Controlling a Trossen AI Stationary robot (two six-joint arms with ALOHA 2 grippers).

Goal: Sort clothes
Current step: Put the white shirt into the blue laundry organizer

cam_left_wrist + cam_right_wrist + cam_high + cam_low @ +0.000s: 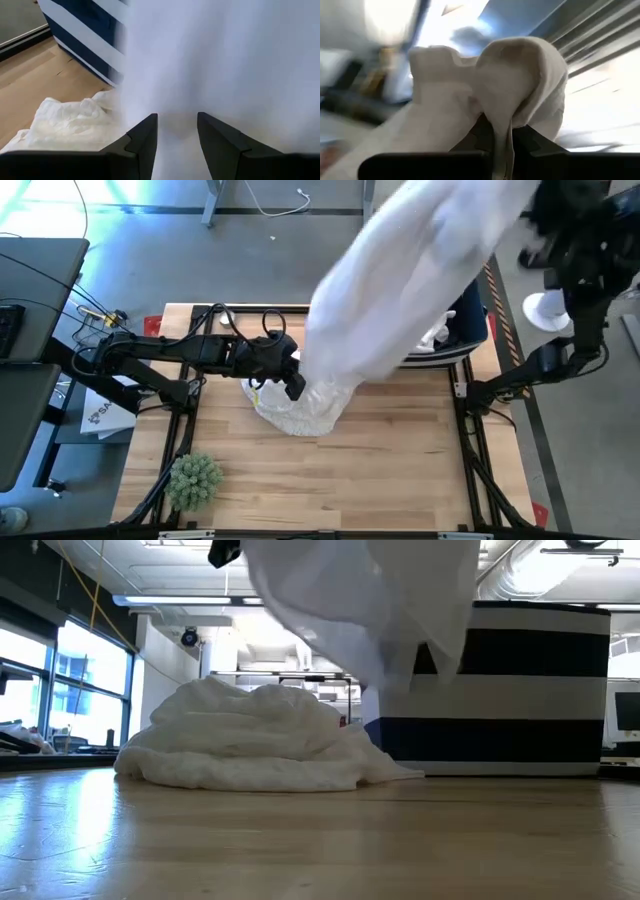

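writing: none legible | bin (470, 320): white cloth inside | right gripper (502, 145): clamped on white garment (400, 270), raised over table (400, 470) | left gripper (177, 135): apart, beside white pile (295, 408)

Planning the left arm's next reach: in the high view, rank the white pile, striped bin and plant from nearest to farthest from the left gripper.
1. White pile, right under the left gripper.
2. Striped bin, far right edge.
3. Plant, front-left corner.
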